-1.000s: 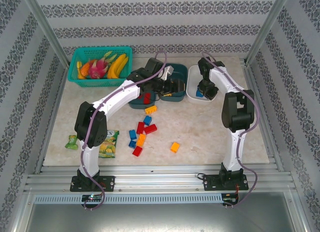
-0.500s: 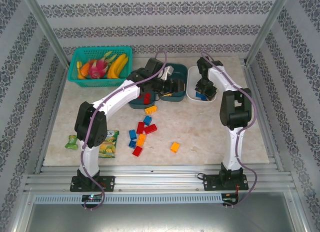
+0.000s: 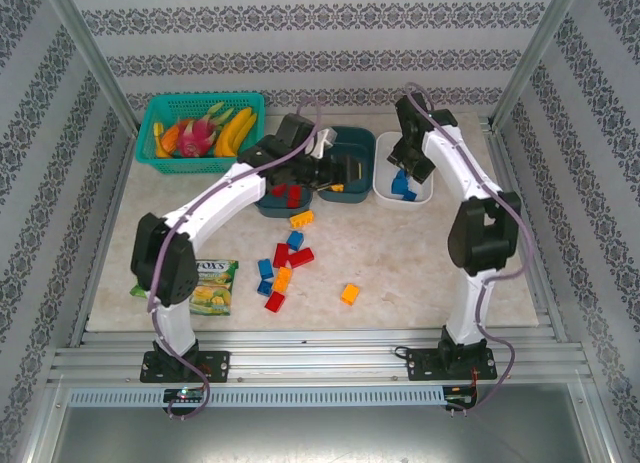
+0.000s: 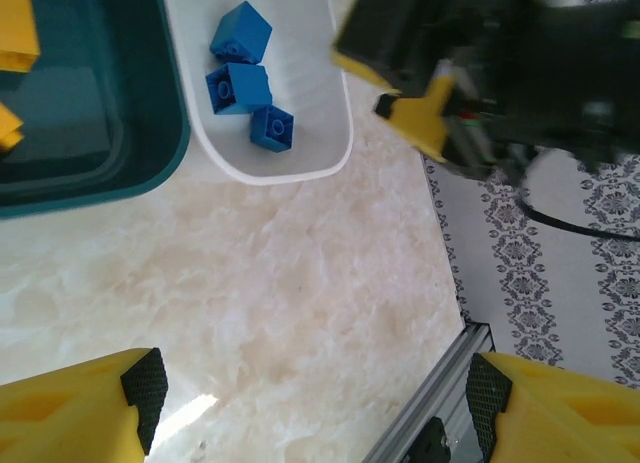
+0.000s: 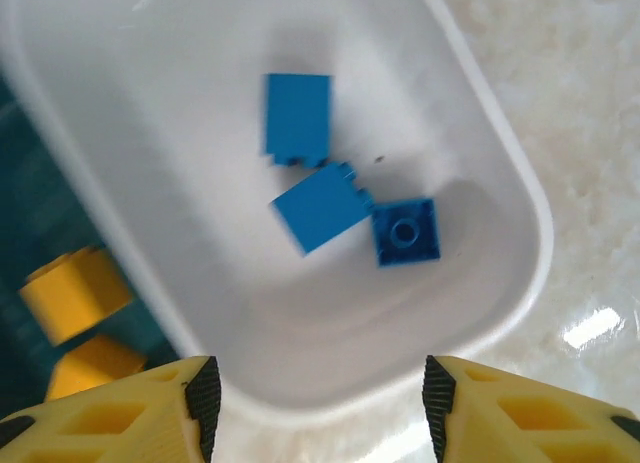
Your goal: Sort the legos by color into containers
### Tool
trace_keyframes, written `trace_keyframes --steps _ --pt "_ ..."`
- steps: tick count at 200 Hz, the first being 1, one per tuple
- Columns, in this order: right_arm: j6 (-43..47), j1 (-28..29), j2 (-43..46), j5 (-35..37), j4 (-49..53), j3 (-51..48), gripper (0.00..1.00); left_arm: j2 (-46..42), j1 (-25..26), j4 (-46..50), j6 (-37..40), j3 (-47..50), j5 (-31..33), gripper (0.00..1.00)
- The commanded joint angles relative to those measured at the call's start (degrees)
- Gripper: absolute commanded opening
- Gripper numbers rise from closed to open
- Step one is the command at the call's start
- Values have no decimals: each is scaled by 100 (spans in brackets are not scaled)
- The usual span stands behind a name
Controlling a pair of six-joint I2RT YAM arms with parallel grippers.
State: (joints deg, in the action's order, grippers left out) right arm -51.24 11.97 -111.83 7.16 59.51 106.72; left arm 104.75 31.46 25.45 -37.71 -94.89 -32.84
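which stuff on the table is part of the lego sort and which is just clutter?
Job: loose legos, blue bricks in the white tub, left teal tub holding red bricks, middle teal tub holding yellow bricks.
Lying about: fruit basket, snack packet.

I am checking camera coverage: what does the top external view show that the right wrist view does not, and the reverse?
Top external: loose legos on the table, the fruit basket, the snack packet. Right wrist: the yellow jaws of the right gripper, standing apart, and the stud on one blue brick. Both: the white tub holding blue legos.
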Motion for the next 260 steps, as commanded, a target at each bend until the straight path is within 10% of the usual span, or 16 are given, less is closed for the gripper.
trace_keyframes --steps 1,120,260 --pt "458 531 899 46 17 -607 63 -797 -113 323 197 552 103 81" --pt "-1488 3112 2242 -2546 -1953 -5529 89 -3676 -80 1419 716 4188 48 81" --pt "-1679 3261 2407 -1193 -1701 -5106 27 -4358 -52 1204 292 4544 169 81"
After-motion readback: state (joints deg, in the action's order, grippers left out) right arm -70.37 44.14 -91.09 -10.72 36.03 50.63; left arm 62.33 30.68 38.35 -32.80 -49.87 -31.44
